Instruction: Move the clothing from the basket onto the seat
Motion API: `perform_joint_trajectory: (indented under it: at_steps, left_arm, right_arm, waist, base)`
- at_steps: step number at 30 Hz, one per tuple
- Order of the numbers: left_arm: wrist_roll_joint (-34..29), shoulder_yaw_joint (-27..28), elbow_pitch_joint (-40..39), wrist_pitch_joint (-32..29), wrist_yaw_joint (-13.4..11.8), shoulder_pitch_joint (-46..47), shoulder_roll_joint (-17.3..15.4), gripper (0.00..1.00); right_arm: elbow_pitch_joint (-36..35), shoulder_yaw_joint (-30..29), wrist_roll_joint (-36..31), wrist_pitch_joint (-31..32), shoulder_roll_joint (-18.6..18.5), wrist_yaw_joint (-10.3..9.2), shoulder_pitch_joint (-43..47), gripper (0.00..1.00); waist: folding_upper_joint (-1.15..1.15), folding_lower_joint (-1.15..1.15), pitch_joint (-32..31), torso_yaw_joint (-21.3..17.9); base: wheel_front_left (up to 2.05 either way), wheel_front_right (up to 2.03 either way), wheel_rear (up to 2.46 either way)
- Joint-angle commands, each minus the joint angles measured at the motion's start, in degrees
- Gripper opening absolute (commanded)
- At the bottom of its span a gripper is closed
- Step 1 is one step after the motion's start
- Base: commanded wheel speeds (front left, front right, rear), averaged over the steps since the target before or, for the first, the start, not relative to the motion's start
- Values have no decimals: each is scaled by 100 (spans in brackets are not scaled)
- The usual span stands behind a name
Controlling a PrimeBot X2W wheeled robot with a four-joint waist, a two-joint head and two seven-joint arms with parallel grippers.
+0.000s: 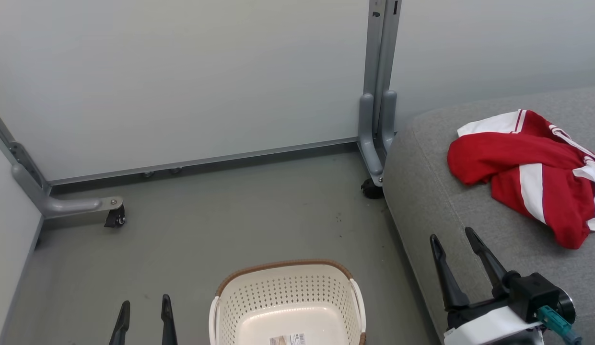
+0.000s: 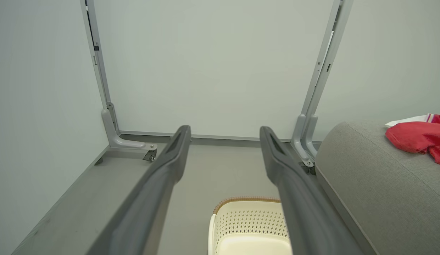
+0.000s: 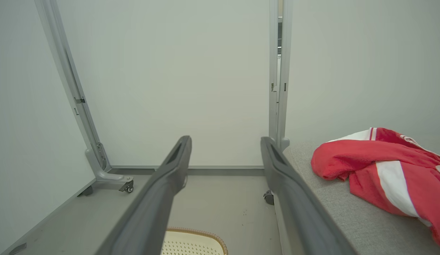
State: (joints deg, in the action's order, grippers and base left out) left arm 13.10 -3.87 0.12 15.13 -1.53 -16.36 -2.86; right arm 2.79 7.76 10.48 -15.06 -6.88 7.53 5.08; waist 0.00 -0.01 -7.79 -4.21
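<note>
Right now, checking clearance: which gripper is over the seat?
The right gripper, open over the edge of the grey seat near the red clothing; the left gripper hangs over the floor beside the basket.

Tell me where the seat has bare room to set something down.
Seat is bare between its left edge and the clothing, and on the near strip by the open right gripper. Its right side is crowded with clothing. Floor between basket and partition rail is bare too.
</note>
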Motion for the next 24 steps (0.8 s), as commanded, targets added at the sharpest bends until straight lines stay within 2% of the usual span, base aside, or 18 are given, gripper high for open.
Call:
perform_joint_trajectory:
  at_steps: [1,2,8,24]
  left_arm:
    - [-54,-10,9,1,41,51,-9,100]
    - [-11,-8,8,0,20,2,0,0]
    - [178,-10,244,-35,43,27,15,0]
    - [1897,130,498,-418,225,518,-61,0]
  right_arm:
    - [9,-12,-1,-17,-28,-8,87,100]
    - [1,-6,3,0,-4,0,14,0]
    - [222,4,186,42,54,0,120,0]
    - [410,-215,1961,421,57,-1,-163,0]
  waist:
    - [0,1,-10,13]
    - [0,1,-7,9]
    - [0,1,-1,17]
    - [0,1,103,70]
  base:
    - [0,0,0]
    - [0,0,0]
    - [0,0,0]
    - [0,0,0]
